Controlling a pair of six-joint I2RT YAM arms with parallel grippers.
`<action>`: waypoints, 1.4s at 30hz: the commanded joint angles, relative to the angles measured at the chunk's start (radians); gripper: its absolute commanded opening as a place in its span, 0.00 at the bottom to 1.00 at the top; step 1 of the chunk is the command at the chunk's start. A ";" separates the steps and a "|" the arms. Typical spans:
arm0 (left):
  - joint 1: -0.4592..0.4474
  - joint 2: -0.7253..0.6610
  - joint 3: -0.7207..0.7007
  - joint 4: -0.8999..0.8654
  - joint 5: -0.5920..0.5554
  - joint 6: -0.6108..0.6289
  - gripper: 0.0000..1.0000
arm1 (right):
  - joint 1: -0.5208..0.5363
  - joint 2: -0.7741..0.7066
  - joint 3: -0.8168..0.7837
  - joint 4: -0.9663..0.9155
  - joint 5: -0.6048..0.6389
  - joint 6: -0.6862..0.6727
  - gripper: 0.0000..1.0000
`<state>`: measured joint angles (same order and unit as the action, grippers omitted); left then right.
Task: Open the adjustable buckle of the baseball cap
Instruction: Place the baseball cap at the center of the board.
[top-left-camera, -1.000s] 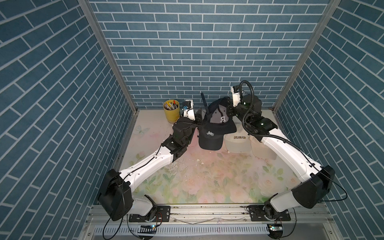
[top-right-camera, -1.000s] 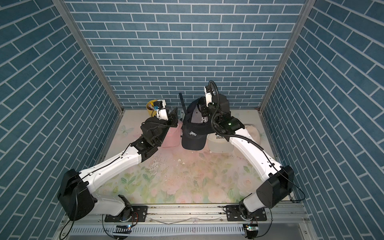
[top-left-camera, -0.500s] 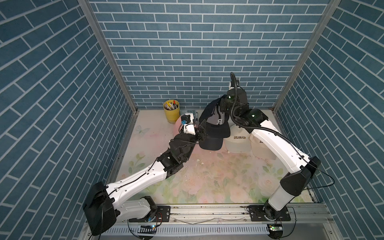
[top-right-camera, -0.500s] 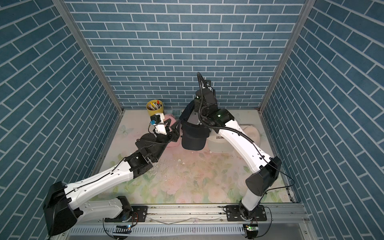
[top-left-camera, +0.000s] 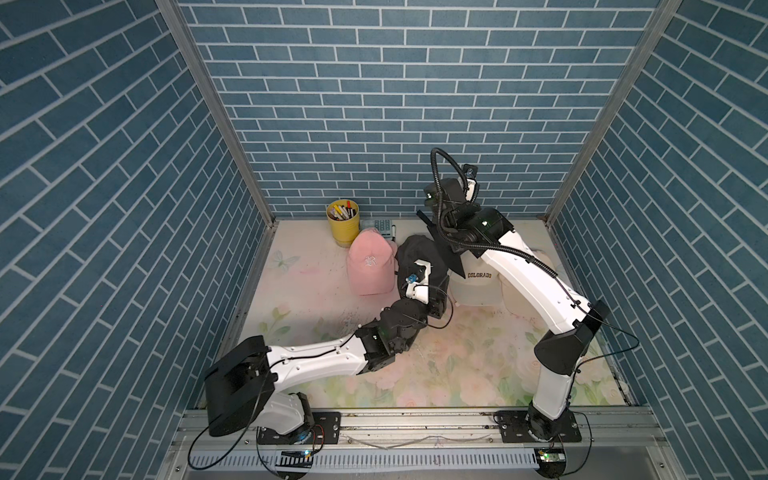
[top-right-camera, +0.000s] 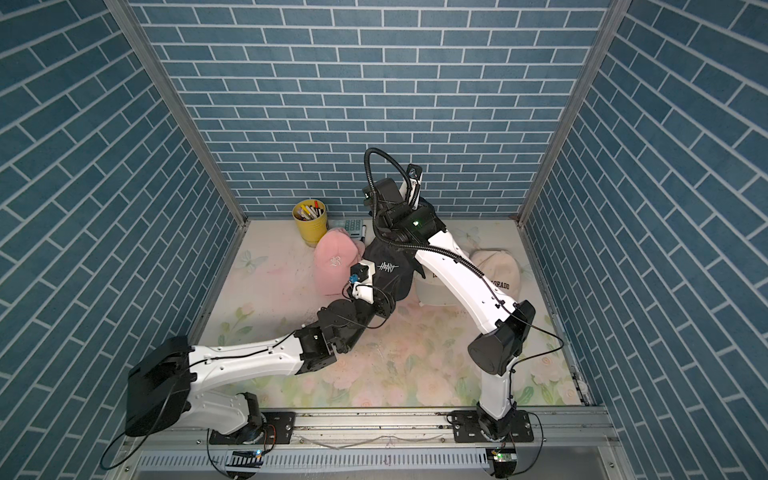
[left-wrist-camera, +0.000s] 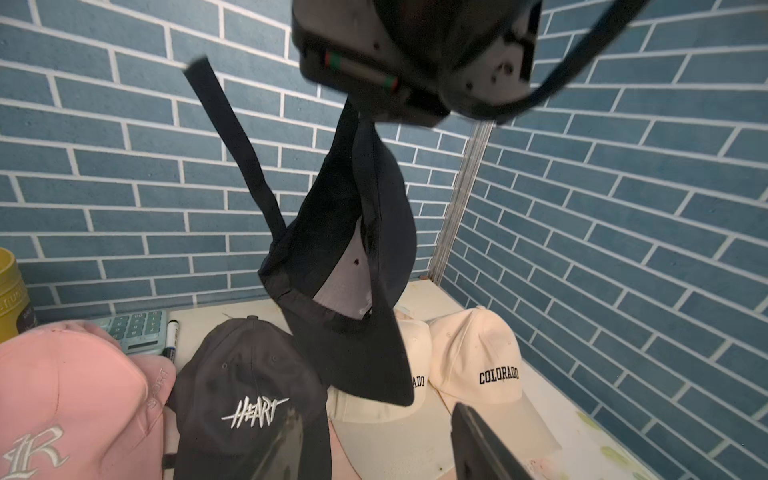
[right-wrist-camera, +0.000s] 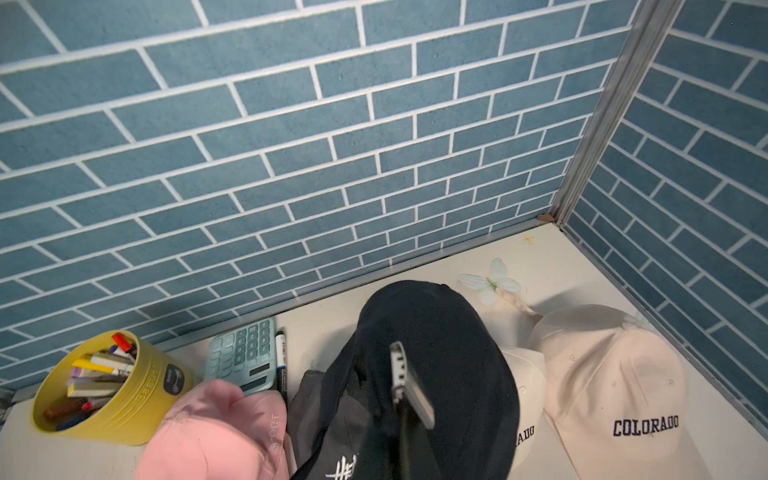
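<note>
Backed off and lowered, our left claw (left-wrist-camera: 379, 453) stands wide, while our right claw (left-wrist-camera: 360, 111) grips the lifted black cap (left-wrist-camera: 353, 249), whose strap (left-wrist-camera: 232, 137) is free: we judge the buckle (right-wrist-camera: 409, 386) open.

White link shells (top-left-camera: 316, 363) dotted with small screws (top-left-camera: 337, 351), black joint housings (top-left-camera: 235, 384), ribbed black hose (top-left-camera: 432, 163), thin black cables (top-left-camera: 619, 330), green indicator light (top-left-camera: 484, 223)

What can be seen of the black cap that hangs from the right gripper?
The black cap is dark cloth with a paler lining. It hangs in the air from the shut right gripper, brim pointing down, above the cream caps. One long strap sticks out free, so the fastening looks open. A metal buckle shows near the gripper. The left gripper is clear of it.
</note>
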<state>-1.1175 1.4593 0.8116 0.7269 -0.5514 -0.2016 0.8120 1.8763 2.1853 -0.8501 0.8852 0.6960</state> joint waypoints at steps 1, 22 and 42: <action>-0.005 0.081 0.045 0.106 -0.030 0.094 0.69 | 0.020 0.029 0.071 -0.078 0.093 0.091 0.00; 0.025 0.394 0.325 0.092 -0.237 0.128 0.83 | 0.064 0.086 0.163 -0.092 0.197 0.062 0.00; 0.110 0.332 0.257 0.063 -0.078 0.079 0.01 | 0.065 0.075 0.134 -0.035 0.147 -0.031 0.06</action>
<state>-1.0119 1.8515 1.1042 0.7872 -0.6636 -0.1307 0.8768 1.9572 2.3157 -0.9192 1.0271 0.7082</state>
